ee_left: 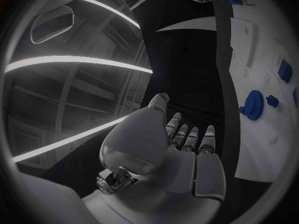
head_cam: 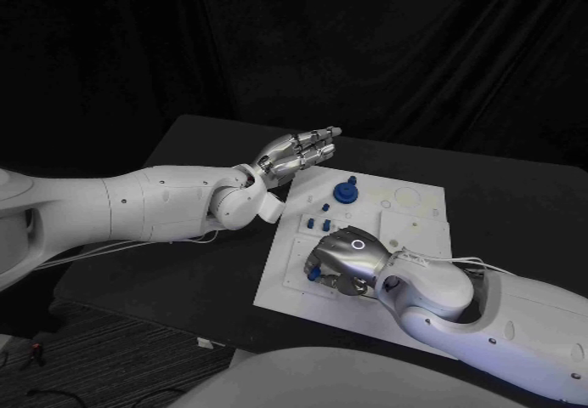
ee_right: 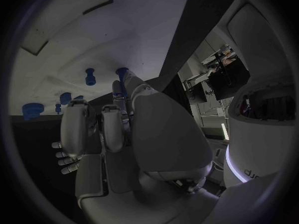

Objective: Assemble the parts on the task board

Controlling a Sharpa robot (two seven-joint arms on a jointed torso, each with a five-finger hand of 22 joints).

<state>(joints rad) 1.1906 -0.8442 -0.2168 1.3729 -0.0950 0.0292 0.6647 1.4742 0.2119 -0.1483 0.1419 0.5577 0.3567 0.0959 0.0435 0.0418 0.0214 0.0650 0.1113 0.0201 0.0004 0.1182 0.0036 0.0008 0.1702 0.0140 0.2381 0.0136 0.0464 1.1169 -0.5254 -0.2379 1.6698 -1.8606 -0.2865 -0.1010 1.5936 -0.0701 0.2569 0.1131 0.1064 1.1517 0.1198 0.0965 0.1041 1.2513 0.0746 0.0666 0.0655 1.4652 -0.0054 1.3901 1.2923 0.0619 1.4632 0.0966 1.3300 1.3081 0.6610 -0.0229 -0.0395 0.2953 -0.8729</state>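
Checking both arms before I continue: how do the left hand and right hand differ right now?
The left hand is raised beyond the task board's far left corner, holding nothing; the right hand is down on the board's near part, over blue parts. Left fingers lie straight together; right fingers curl downward. Both are silver.

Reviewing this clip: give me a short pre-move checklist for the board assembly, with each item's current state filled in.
1. Left hand clear of the task board: ok, it is raised over the table off the board's far left corner, fingers together, holding nothing.
2. Right hand over its work spot: ok, it is lowered on the board's near left part.
3. Right hand's hold on a part: cannot tell; a blue part peeks out beside its fingers, but contact is hidden.
4. Round blue part in place at the board's far side: ok, it sits on the board, untouched.
5. Small blue parts ahead of the right hand free of the fingers: ok.
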